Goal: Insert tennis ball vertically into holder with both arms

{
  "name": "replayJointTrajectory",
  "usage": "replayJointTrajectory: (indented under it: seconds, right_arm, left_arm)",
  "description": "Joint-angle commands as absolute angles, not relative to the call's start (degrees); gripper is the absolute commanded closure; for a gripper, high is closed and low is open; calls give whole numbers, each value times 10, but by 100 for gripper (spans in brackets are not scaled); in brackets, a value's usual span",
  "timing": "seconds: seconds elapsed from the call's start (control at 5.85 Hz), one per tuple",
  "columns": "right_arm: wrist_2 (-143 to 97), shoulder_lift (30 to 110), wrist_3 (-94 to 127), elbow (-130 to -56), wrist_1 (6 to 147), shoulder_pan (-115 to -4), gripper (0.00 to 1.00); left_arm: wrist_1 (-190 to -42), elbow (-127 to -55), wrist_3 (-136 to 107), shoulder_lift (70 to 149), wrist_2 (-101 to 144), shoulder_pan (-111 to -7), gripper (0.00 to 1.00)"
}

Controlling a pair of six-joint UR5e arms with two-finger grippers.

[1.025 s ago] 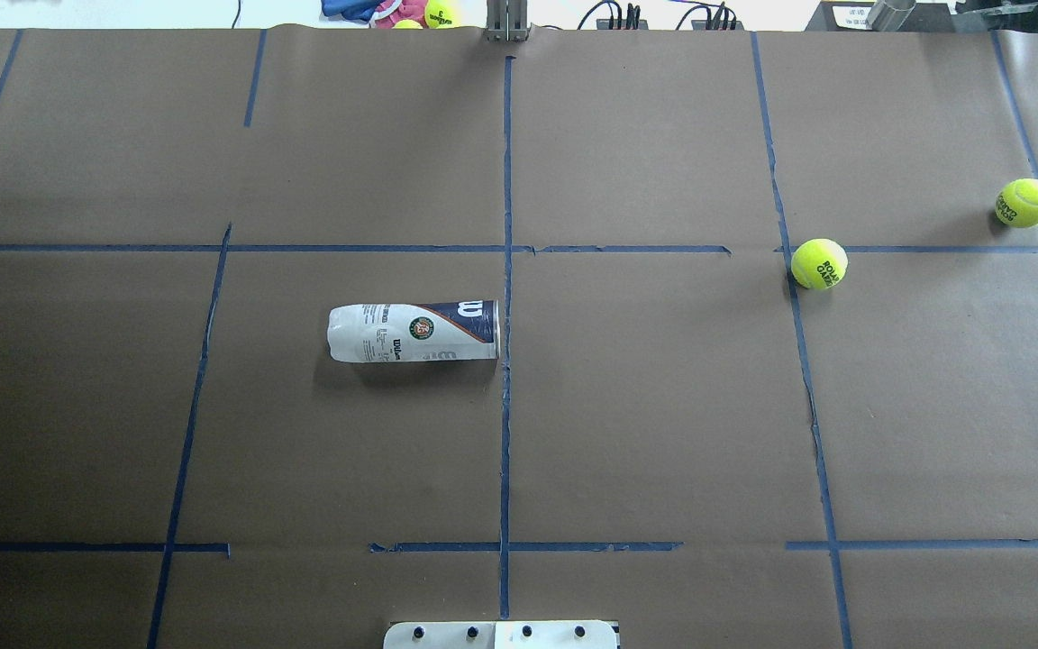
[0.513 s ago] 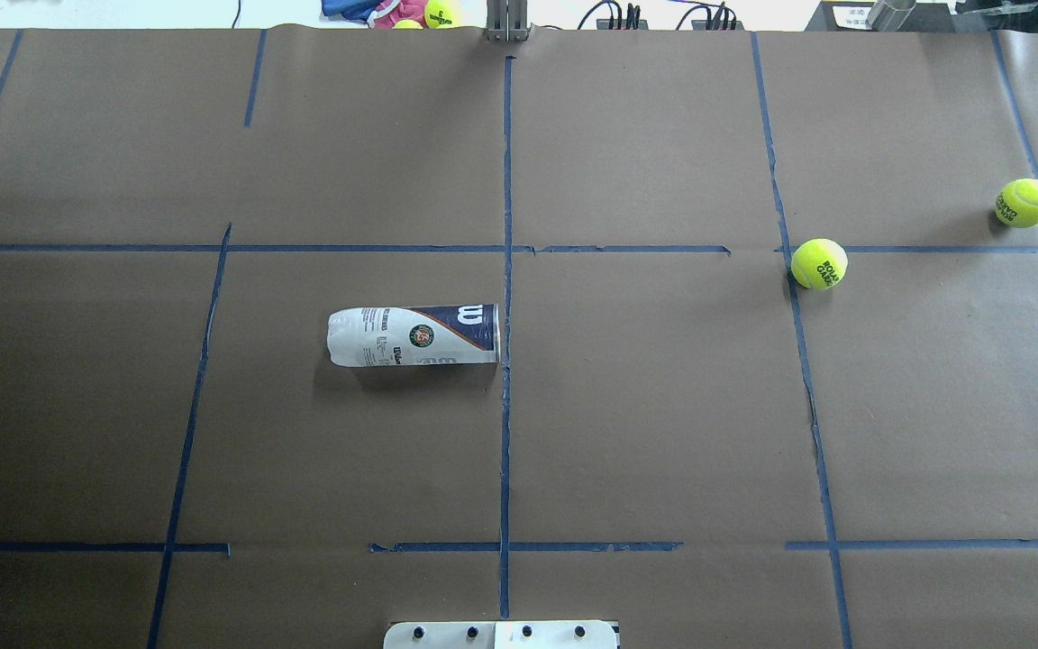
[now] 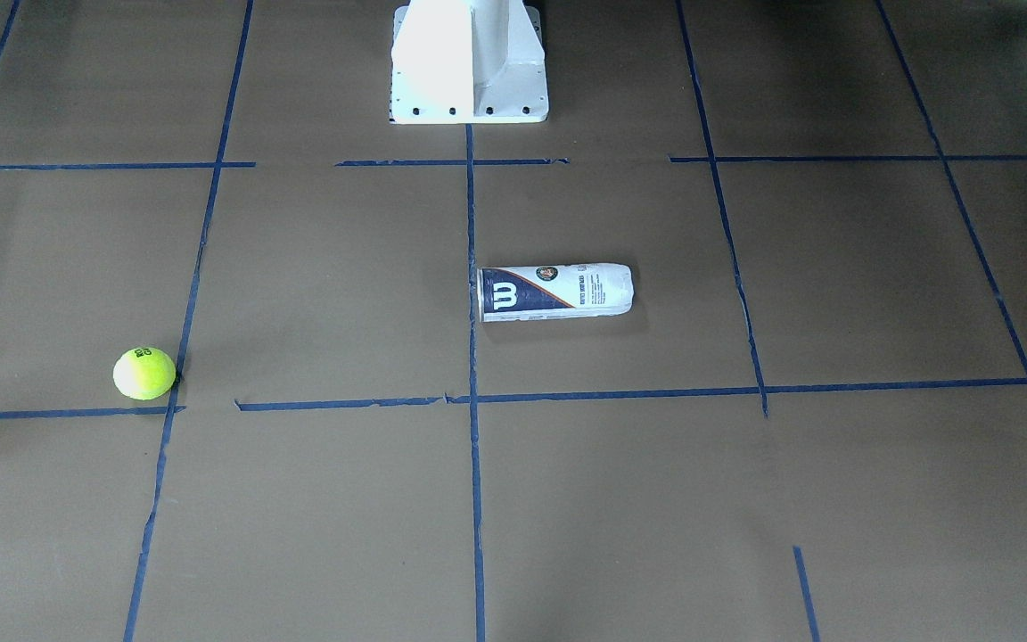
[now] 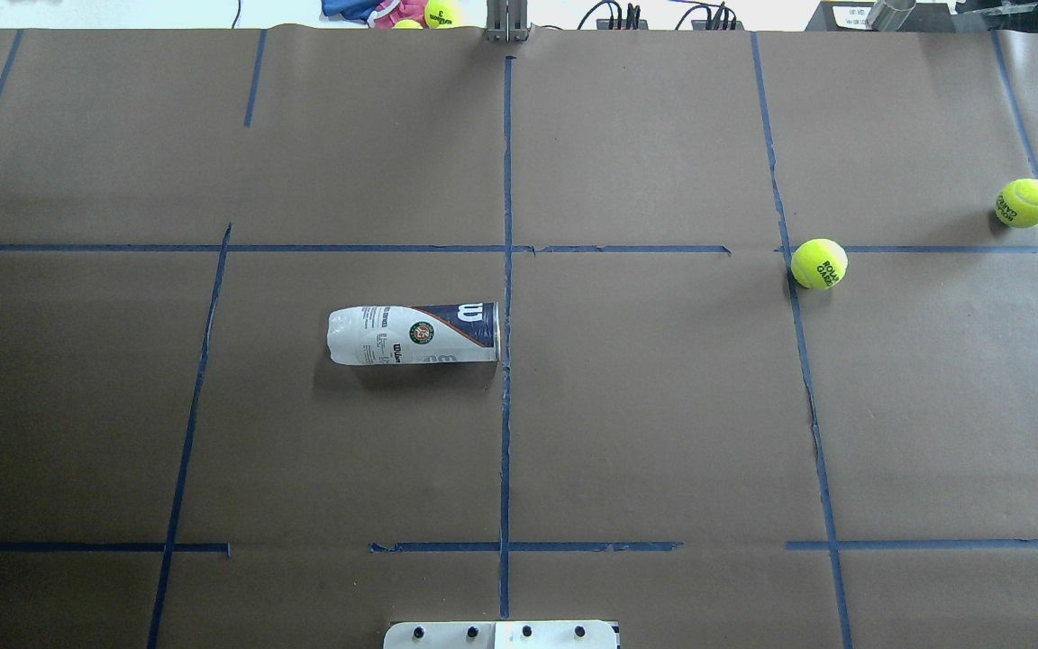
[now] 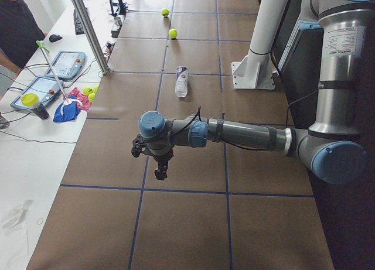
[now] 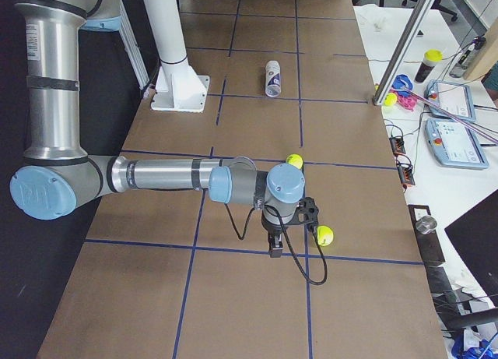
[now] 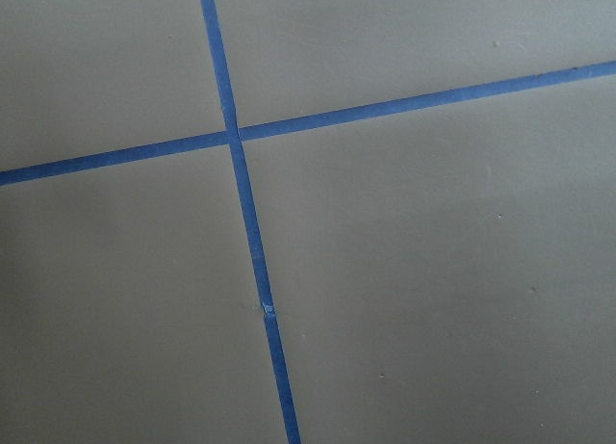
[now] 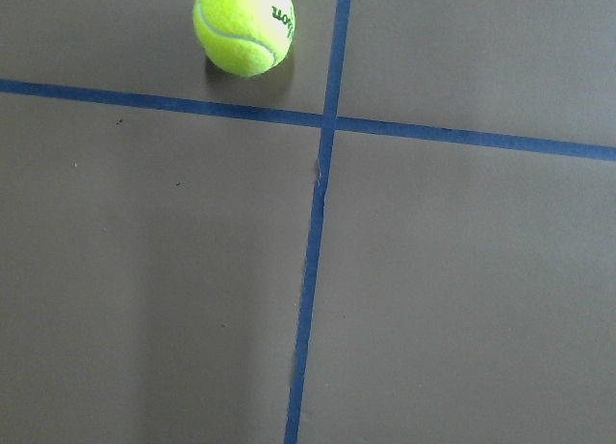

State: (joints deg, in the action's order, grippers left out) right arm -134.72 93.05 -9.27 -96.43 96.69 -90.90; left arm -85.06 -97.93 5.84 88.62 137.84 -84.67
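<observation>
The holder (image 4: 414, 333) lies on its side left of the table's centre line, its rim end toward the centre. It also shows in the front view (image 3: 554, 292). One tennis ball (image 4: 819, 263) rests right of centre and a second tennis ball (image 4: 1025, 203) near the right edge. A ball shows at the top of the right wrist view (image 8: 244, 25). My left gripper (image 5: 159, 173) hangs over bare table at the left end. My right gripper (image 6: 275, 250) hangs near a ball (image 6: 324, 235) at the right end. I cannot tell whether either gripper is open or shut.
The white pedestal (image 3: 469, 62) stands at the table's near middle edge. Blue tape lines cross the brown table cover. Spare balls and a cloth (image 4: 411, 11) lie beyond the far edge. Tablets (image 5: 64, 62) and a person (image 5: 14, 30) are on the operators' side.
The holder has rocked slightly in place, its label turning a little. Both tennis balls have stayed where they were.
</observation>
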Motion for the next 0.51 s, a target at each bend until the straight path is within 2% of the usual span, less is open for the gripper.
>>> replayJointTrajectory:
  seconds: [0.0, 0.34]
  right_arm:
    - [-1354, 934, -92, -962, 967, -909, 0]
    - [-1358, 933, -92, -968, 966, -907, 0]
  left_arm:
    - [-853, -980, 58, 882, 1378, -847, 0]
    - [-853, -983, 58, 882, 1381, -847, 0]
